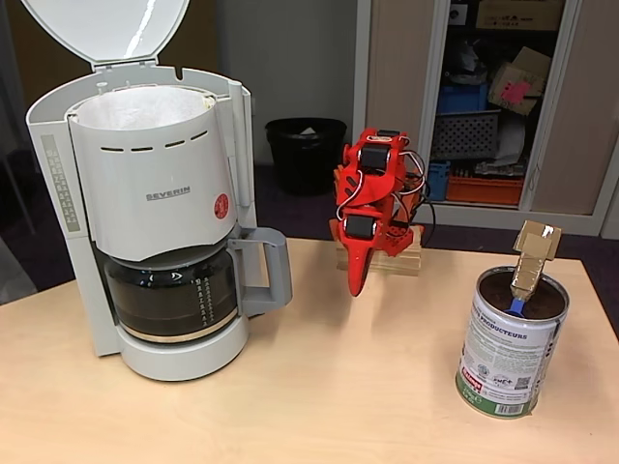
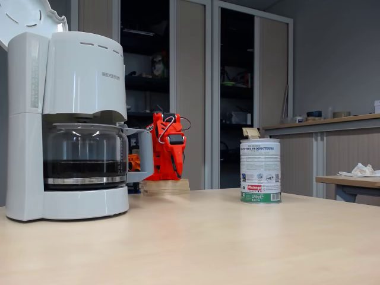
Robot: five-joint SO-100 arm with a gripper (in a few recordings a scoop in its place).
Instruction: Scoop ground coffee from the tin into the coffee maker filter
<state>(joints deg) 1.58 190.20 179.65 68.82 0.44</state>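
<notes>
Gripper [image 1: 358,280] hung folded, jaws clenched on nothing, betw. coffee maker [image 1: 155,193] & tin [image 1: 511,343]; scoop handle [image 1: 532,256] stuck out of tin.

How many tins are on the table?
1. The tin stands near the table's right side in both fixed views, open, with a scoop handle sticking out. None looks hidden.

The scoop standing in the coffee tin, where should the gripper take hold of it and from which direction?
Grip the scoop by its cardboard-wrapped handle top, which sticks up above the tin rim and leans toward the right in a fixed view. Come from above, since the blue lower part sits down in the ground coffee inside the tin wall. The gripper hangs near its base.
</notes>
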